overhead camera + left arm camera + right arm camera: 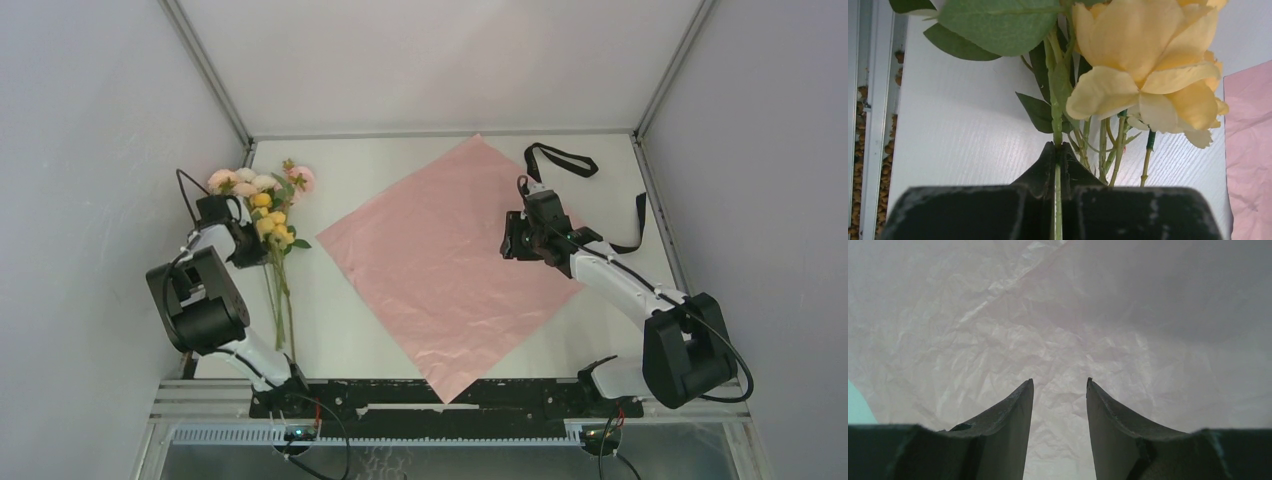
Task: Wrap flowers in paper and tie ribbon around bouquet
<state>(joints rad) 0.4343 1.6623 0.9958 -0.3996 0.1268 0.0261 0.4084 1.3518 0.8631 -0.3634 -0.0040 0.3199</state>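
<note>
Flowers [262, 205]: pink, cream and yellow blooms, green leaves, thin stems; lying on the table [380, 170] at 9 o'clock; left hand [1057, 149] closed on one stem; right hand [1059, 385] partly open, empty, over the pink paper [450, 260] at centre; black ribbon [560, 158] at 2 o'clock; blooms point to 12 o'clock, stems to 6.

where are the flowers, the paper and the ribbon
the flowers [266, 212]: top external view, yellow blooms
the paper [440, 260]: top external view, middle of pink face
the ribbon [640, 220]: top external view, strip near right edge
</note>
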